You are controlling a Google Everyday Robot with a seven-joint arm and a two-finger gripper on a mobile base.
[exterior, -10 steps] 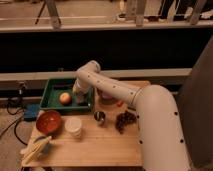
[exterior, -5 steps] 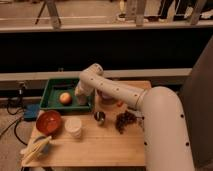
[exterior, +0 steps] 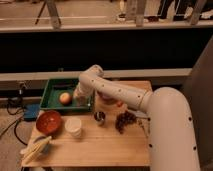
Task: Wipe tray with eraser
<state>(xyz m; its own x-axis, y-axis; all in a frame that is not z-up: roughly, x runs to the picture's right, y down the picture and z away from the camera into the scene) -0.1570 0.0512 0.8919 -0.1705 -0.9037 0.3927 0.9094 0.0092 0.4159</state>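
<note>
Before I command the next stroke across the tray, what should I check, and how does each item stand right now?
1. Gripper over the tray: ok, it is down inside the tray's right end.
2. Eraser in the grasp: cannot tell, the arm's end hides it.
3. Wiping path free: not ok, the orange ball lies in the tray just left of the gripper.
4. Tray flat on the table: ok, it sits at the back left corner.
5. Arm clear of the red bowl and white cup: ok, both stand in front of the tray, apart from the arm.
</note>
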